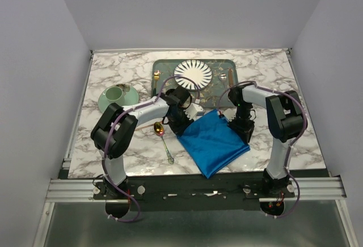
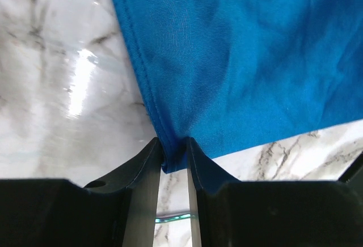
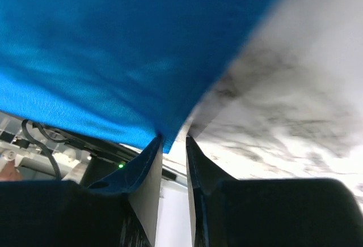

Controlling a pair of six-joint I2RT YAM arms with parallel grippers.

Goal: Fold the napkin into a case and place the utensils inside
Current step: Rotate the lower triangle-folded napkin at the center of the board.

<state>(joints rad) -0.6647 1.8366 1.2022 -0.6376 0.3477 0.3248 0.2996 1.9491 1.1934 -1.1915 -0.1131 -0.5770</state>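
Observation:
The bright blue napkin (image 1: pixel 212 141) is spread as a tilted diamond on the marble table, near the front edge. My left gripper (image 1: pixel 180 126) is at its left corner, and in the left wrist view (image 2: pixel 174 155) it is part open around the hemmed corner of the napkin (image 2: pixel 238 60). My right gripper (image 1: pixel 239 126) is at the right corner, and in the right wrist view (image 3: pixel 172 140) it is part open around the tip of the napkin (image 3: pixel 113 49), which is lifted off the table. The spoon (image 1: pixel 163 139) lies left of the napkin. A slim copper-pink utensil (image 1: pixel 231 78) lies on the table by the spoon. No case is formed.
A grey-green tray (image 1: pixel 164 68) at the back holds a striped white plate (image 1: pixel 193 74) and a gold fork with a green handle (image 1: pixel 156 82). A green cup on a saucer (image 1: pixel 118 97) stands at the left. The table's front edge is just below the napkin.

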